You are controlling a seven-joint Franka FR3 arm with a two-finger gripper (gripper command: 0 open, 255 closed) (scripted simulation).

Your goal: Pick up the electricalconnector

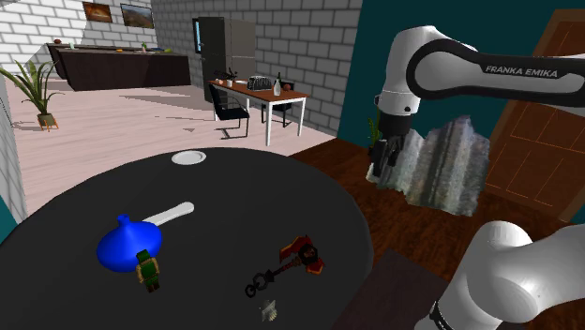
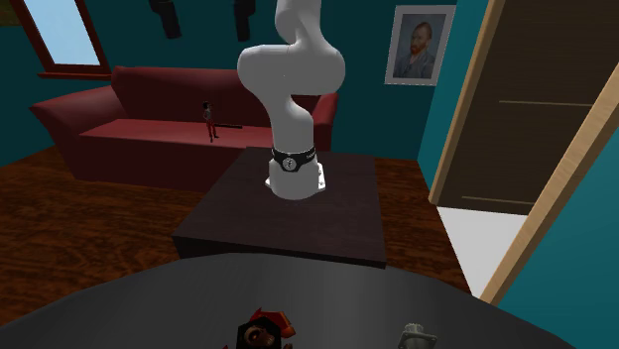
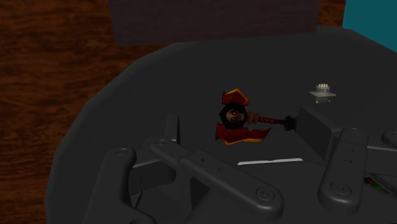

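The electrical connector is a small pale grey block with pins, lying near the round black table's front edge; it also shows in the second exterior view. In the shoulder view my black gripper hangs high above the floor, just off the table's right rim and well away from the connector. In the wrist view the gripper is open, its fingers spread wide with nothing between them. The connector lies on the table beyond the right finger, apart from it.
A red axe-shaped keychain with a black chain lies close to the connector. A blue rounded object, a green figurine, a white handle and a white dish are further along the table. The dark stand adjoins the table.
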